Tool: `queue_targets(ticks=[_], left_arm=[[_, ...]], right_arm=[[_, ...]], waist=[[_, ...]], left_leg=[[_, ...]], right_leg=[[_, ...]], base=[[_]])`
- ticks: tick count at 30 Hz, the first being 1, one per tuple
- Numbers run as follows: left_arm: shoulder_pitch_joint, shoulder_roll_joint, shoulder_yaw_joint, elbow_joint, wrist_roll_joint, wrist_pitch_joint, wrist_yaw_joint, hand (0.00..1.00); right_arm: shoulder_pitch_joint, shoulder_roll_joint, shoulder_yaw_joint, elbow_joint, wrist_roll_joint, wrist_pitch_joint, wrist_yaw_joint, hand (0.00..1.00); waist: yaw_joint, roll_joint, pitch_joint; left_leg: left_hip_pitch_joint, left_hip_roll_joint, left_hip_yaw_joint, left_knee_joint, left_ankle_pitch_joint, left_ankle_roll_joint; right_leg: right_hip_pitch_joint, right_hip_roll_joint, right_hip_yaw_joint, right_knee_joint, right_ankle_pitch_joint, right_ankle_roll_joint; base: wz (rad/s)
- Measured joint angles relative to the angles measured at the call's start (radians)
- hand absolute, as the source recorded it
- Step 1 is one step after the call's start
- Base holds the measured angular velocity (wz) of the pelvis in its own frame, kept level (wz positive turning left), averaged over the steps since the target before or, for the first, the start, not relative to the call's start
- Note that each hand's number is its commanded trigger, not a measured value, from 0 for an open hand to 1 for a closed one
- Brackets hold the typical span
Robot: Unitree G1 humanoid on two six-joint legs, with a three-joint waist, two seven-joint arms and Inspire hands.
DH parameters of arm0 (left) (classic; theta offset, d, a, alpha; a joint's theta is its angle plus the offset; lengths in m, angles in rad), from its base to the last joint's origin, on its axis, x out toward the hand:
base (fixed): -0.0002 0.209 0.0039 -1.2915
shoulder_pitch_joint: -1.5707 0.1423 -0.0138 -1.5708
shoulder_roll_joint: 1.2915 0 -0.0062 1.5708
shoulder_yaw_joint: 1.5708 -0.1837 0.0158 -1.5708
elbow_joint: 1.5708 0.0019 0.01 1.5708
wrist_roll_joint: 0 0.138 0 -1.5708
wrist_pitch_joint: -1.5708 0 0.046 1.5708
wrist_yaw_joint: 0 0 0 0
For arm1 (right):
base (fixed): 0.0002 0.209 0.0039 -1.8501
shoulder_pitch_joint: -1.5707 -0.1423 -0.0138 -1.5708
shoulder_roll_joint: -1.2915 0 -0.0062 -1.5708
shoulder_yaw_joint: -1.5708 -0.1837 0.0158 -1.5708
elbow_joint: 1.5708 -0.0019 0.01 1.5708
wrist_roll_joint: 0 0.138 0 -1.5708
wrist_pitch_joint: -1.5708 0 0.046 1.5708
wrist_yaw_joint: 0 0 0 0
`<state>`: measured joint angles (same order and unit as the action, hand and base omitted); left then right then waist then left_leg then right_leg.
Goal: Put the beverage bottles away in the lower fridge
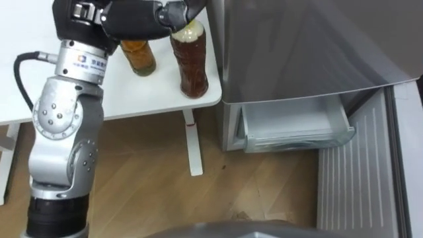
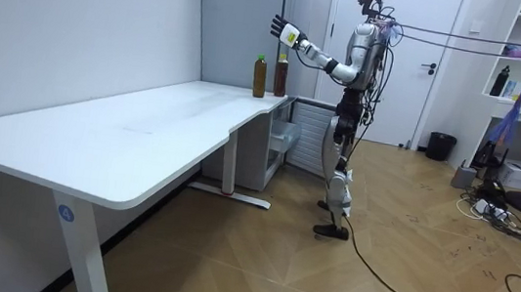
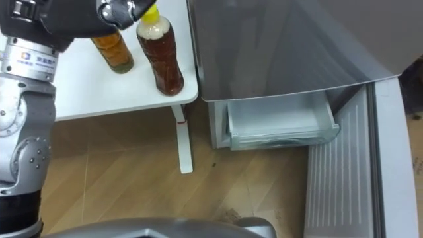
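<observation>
Nearest, the robot's left arm extended over the desk [image 1: 152,92], its left hand [image 1: 142,16] loosely spread above the darker bottle [image 1: 192,63] beside the second bottle [image 1: 139,56], seemingly poised to grasp it for the lower fridge drawer [image 1: 291,125], open alongside.

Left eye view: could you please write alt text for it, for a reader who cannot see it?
The robot's left hand reaches over a dark brown bottle and an amber bottle standing at the corner of a white table. To the right, a grey fridge has its lower drawer pulled out above a wooden floor.
</observation>
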<state>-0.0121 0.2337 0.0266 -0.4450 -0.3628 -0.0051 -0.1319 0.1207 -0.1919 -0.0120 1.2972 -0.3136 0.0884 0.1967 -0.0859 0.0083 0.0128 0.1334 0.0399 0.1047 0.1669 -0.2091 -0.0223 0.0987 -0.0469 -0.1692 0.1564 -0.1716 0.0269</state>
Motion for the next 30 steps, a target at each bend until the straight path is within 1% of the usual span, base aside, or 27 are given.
queue_targets(ticks=[4, 8, 12, 15, 17, 26, 30], left_arm=[[0.0, -0.001, -0.004, 0.0, 0.0, 0.0, -0.023, 0.0], [0.0, -0.01, -0.034, 0.01, -0.006, 0.0, -0.046, 0.0], [0.0, -0.016, -0.07, 0.054, -0.079, 0.0, -0.058, 0.0], [0.0, -0.017, -0.072, 0.062, -0.106, 0.0, -0.062, 0.0], [0.0, -0.017, -0.072, 0.087, -0.115, 0.0, -0.068, 0.0], [0.004, -0.021, -0.071, 0.121, -0.115, 0.0, -0.068, 0.0], [0.004, -0.021, -0.071, 0.124, -0.113, 0.0, -0.067, 0.0]], right_arm=[[-0.002, 0.0, 0.0, 0.0, -0.006, -0.001, 0.002, 0.0], [-0.003, 0.0, 0.003, -0.001, -0.006, -0.003, 0.001, 0.0], [-0.007, 0.0, 0.029, -0.002, -0.006, -0.003, -0.01, 0.0], [-0.007, 0.0, 0.03, -0.001, -0.006, -0.003, -0.011, 0.0], [-0.007, 0.0, 0.03, -0.001, -0.006, -0.003, -0.014, 0.0], [-0.007, 0.0, 0.031, -0.002, -0.005, -0.006, -0.044, 0.0], [-0.013, 0.0, 0.032, -0.002, -0.005, -0.008, -0.046, 0.0]], waist=[[-0.003, 0.0, 0.0], [-0.003, -0.006, 0.0009], [-0.003, -0.006, 0.0004], [-0.001, -0.007, 0.0012], [0.0, -0.007, 0.001], [0.007, -0.004, -0.0026], [0.008, -0.003, -0.0029]], left_leg=[[0.001, 0.001, 0.001, 0.0, 0.0, 0.0], [0.005, 0.001, 0.003, 0.0, 0.0, 0.0], [0.002, 0.001, 0.003, 0.0, 0.0, 0.0], [-0.001, 0.001, 0.003, 0.0, 0.0, 0.0], [-0.001, 0.001, 0.003, 0.0, 0.0, 0.0], [-0.001, 0.001, 0.004, 0.001, 0.0, 0.0], [-0.001, 0.001, 0.005, 0.001, 0.0, 0.0]], right_leg=[[0.002, 0.0, 0.002, 0.009, 0.0, 0.0], [0.003, -0.001, 0.002, 0.015, 0.0, -0.001], [-0.007, -0.001, 0.003, 0.016, 0.0, -0.001], [-0.012, -0.001, 0.004, 0.021, 0.0, -0.001], [-0.013, -0.001, 0.004, 0.026, -0.001, -0.001], [-0.015, -0.001, 0.001, 0.029, -0.002, -0.002], [-0.013, -0.001, 0.003, 0.029, -0.002, -0.002]], base=[[0.0], [0.0], [0.0], [0.0], [0.0], [0.0], [0.0]])
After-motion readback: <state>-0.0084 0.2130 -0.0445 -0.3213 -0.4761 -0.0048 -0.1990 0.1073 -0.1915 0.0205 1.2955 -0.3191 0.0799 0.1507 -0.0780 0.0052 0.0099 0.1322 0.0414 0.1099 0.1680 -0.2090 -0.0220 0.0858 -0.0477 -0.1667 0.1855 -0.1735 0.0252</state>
